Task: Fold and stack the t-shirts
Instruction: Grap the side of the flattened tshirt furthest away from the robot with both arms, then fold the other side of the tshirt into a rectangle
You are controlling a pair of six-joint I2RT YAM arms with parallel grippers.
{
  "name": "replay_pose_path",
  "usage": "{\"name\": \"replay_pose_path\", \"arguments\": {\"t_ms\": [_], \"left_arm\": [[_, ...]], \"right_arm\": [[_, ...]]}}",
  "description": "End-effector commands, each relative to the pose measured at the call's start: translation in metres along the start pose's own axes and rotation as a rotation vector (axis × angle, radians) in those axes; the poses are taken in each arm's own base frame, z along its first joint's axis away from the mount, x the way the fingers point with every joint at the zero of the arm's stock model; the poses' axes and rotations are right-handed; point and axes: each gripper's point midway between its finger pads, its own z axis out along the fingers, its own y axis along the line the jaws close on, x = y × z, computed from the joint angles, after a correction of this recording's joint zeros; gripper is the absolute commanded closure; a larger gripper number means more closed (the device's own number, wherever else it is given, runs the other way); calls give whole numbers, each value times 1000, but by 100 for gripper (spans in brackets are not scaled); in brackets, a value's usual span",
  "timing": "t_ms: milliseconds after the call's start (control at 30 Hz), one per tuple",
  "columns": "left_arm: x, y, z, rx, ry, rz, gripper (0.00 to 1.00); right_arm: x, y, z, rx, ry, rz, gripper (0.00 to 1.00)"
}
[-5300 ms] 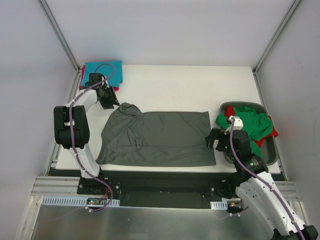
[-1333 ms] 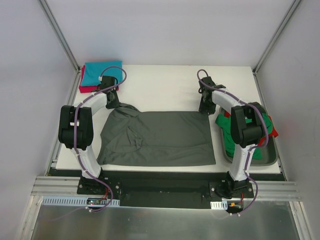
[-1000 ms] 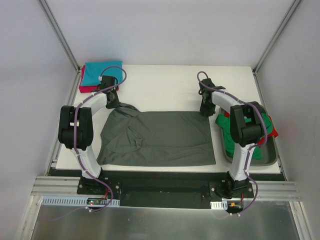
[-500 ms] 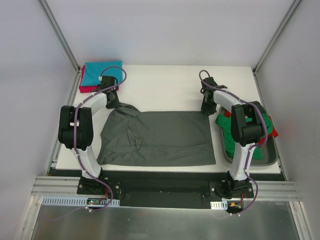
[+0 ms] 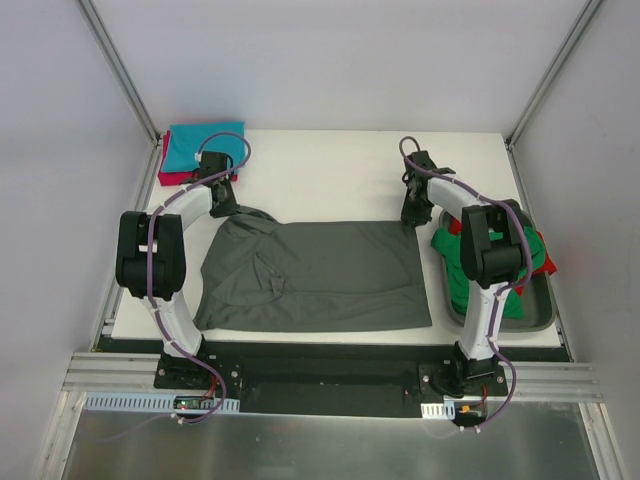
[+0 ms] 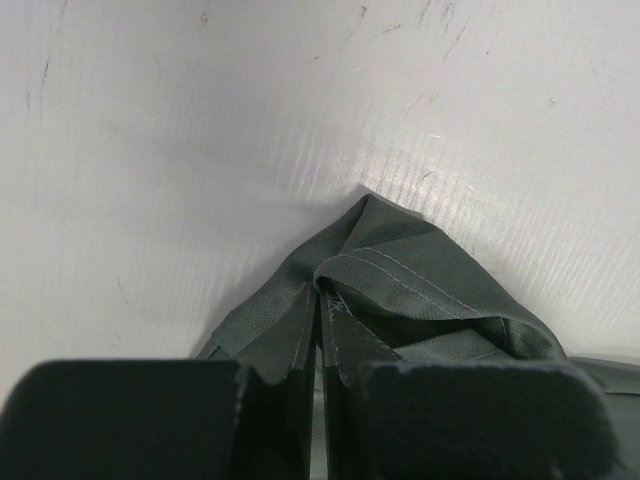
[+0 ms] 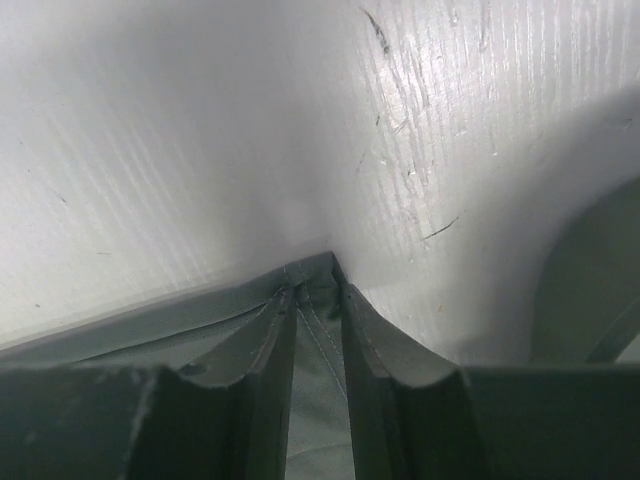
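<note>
Pinching dark grey t-shirt (image 5: pixel 320 275), left gripper (image 6: pixel 320 300) unmoved; right gripper (image 7: pixel 315 295) arrived, part-open astride far corner

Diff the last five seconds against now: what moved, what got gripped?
The right tool moved from the near right side, by the tub, to the far right corner of the dark grey t-shirt. It now straddles that corner, but the grip is unclear. The left tool closed on the far left corner. The shirt, the folded teal t-shirt and the tub are unchanged.
</note>
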Motion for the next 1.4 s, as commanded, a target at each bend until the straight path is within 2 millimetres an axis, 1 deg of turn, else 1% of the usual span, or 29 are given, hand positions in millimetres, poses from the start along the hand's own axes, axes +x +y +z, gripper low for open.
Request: {"name": "replay_pose_path", "arguments": {"t_ms": [0,33,133,200,300,333,367,433,500,567,600,633,667,767,833,933,967,1033,1067,1100,1200,1233,1267,1367], "left_arm": [[-14,-2,-15,24,-48,-13,100],[-14,-3,-15,26,-47,-13,100],[-13,-4,-14,36,-40,-11,100],[-13,-6,-15,44,-39,-11,100],[-12,-11,-20,77,-36,-11,100],[-13,-13,-23,88,-40,-13,100],[-13,-13,-27,95,-44,-14,100],[-13,-13,-35,102,-57,-22,100],[-14,-7,-46,83,-82,-36,100],[-14,-2,-62,74,-107,-53,100],[-7,0,-67,72,-101,-60,100],[-5,1,-75,77,-107,-73,100],[-3,3,-86,84,-120,-91,100],[14,7,-103,99,-115,-141,100],[29,11,-112,102,-99,-173,100],[59,22,-127,86,-68,-234,100],[68,25,-131,86,-60,-258,100],[91,33,-139,76,-44,-304,100],[98,39,-143,62,-51,-332,100],[108,44,-146,51,-52,-364,100],[137,47,-148,72,-24,-411,100],[143,48,-150,81,-20,-425,100],[149,49,-152,85,-22,-440,100],[157,53,-158,83,-22,-473,100]], "right_arm": [[2,-7,-1,30,5,-2,73],[1,-7,-1,26,2,-3,73],[-2,-9,2,45,-6,-8,80],[-7,-9,4,51,-25,-11,87],[-9,-5,3,26,-31,-29,94],[-10,-2,2,11,-36,-37,99],[-12,-2,-1,4,-43,-43,99],[-15,-1,-9,-19,-66,-60,99],[-16,2,-19,-58,-89,-81,99],[-15,6,-31,-99,-115,-97,99],[-15,5,-38,-110,-134,-102,99],[-11,4,-42,-117,-136,-110,99],[-8,2,-48,-124,-146,-111,99],[2,-1,-62,-155,-173,-111,99],[14,-5,-68,-170,-168,-105,99],[27,-7,-80,-216,-185,-90,99],[35,-9,-82,-225,-182,-91,99],[39,-10,-94,-255,-205,-88,99],[43,-11,-98,-266,-208,-93,99],[46,-11,-102,-278,-213,-96,99],[52,-14,-109,-293,-231,-100,99],[58,-10,-112,-329,-216,-105,99],[61,-11,-113,-334,-218,-108,99],[67,-12,-116,-345,-205,-124,99]]}}
